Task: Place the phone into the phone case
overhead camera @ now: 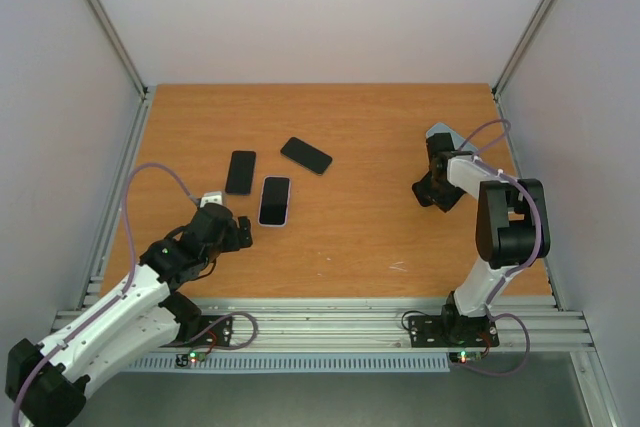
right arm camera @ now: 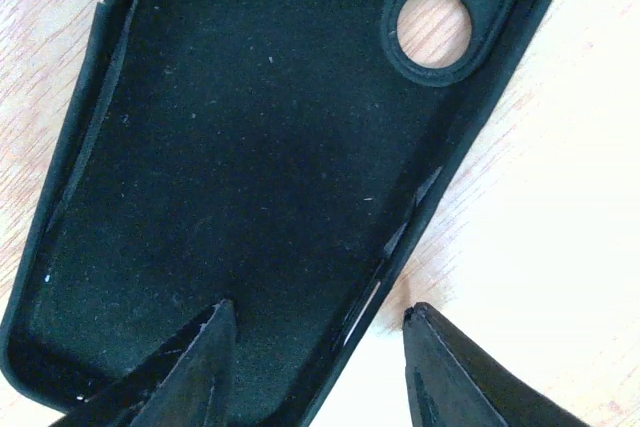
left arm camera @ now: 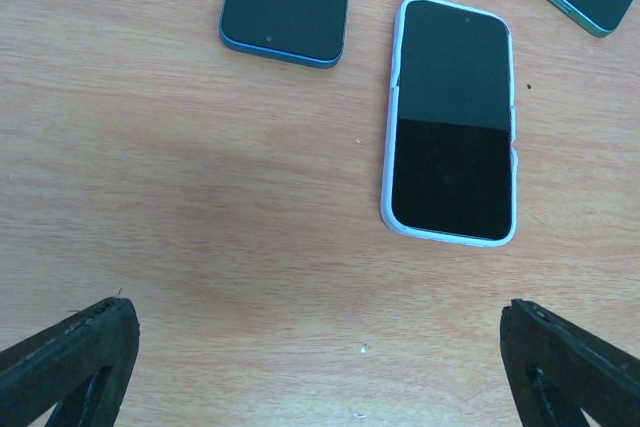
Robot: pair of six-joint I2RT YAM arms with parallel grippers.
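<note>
Table (overhead camera: 370,237) of orange wood fills the top view. Three phones lie left of centre: a blue-edged phone (overhead camera: 240,172), a phone in a pale case (overhead camera: 274,201) just beside it, and a teal-edged phone (overhead camera: 306,155) angled above them. The left gripper (overhead camera: 238,232) sits at lower left, near the cased one. The right gripper (overhead camera: 428,192) hangs low at the right, well apart from the phones.

In the left wrist view the left gripper's fingers stand wide at the bottom corners, holding nothing. The pale-cased phone lies face up at centre right, with the other two cut off at the top edge.

The right wrist view shows a dark phone case (right arm camera: 250,147) lying open side up, its camera holes at the top. The right gripper's fingers (right arm camera: 190,372) are partly spread and straddle the case's right wall – one over the lining, one over bare wood – not clamped on it.
</note>
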